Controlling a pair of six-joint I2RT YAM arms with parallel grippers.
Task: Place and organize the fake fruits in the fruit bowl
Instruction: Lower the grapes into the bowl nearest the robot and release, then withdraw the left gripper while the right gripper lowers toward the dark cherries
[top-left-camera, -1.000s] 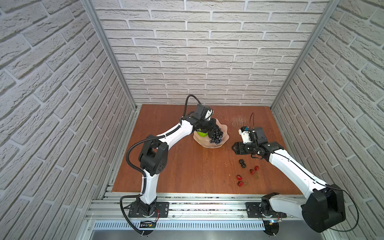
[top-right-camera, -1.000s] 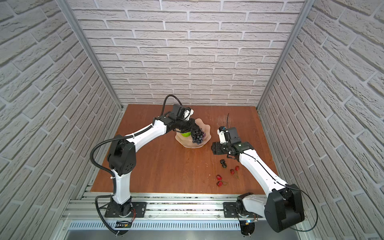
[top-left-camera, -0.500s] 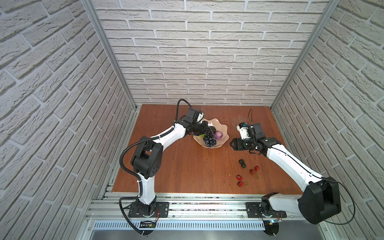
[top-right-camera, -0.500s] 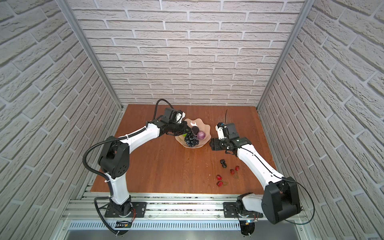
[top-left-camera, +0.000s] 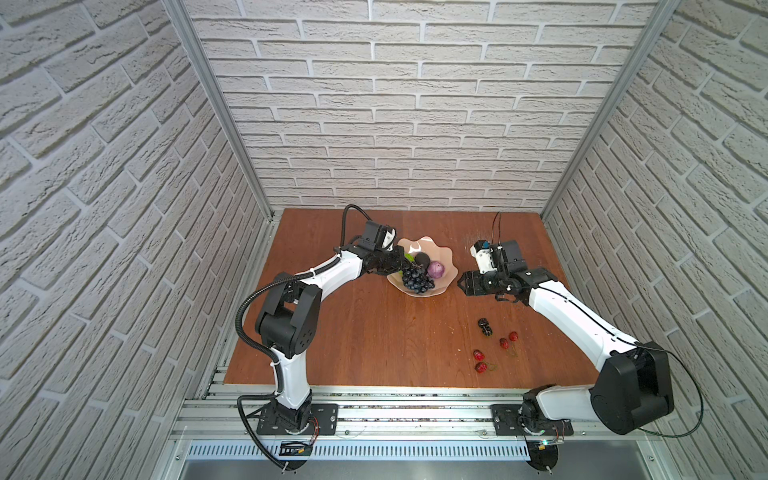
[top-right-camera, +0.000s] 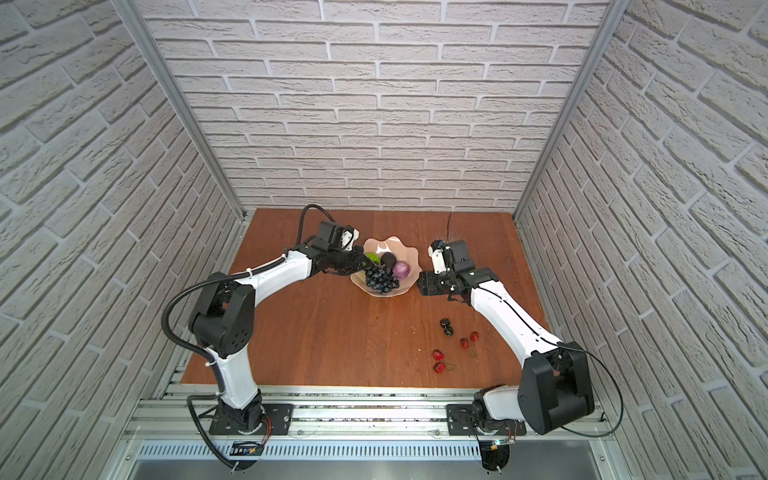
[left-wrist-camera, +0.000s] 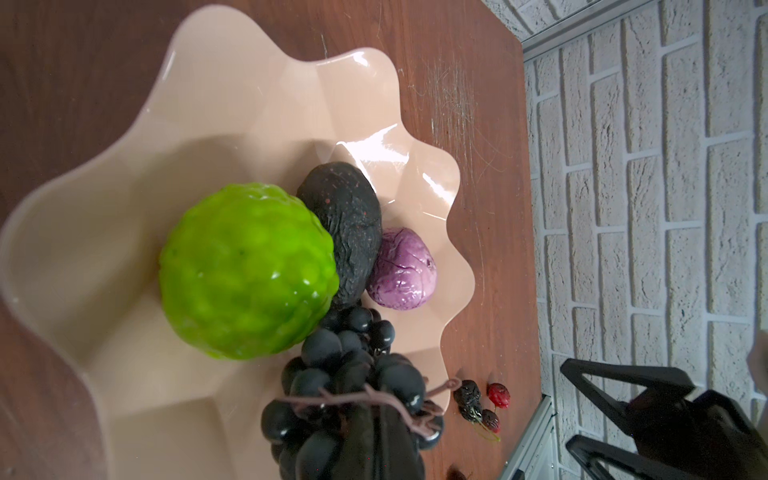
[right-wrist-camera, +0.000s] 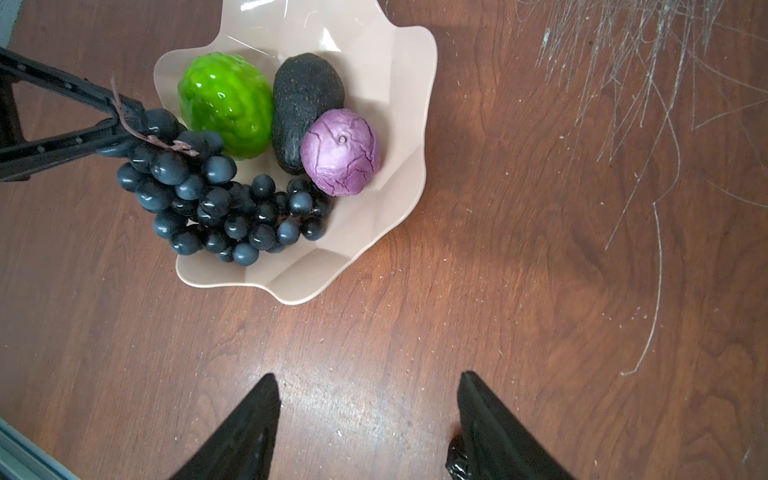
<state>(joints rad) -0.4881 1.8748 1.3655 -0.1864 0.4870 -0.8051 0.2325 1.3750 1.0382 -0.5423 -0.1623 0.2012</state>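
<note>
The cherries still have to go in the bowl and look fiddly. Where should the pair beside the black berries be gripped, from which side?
Probably take the cherry pair by one round red body, coming straight down from above. Both lie low on the table, and their thin stems lie flat against the wood, leaving little for jaws to catch.

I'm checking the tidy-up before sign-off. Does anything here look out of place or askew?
Yes. Two small black berries and four red cherries lie loose on the table, outside the fruit bowl. The grape bunch drapes partly over the bowl's rim, its stem pinched in the left gripper.
</note>
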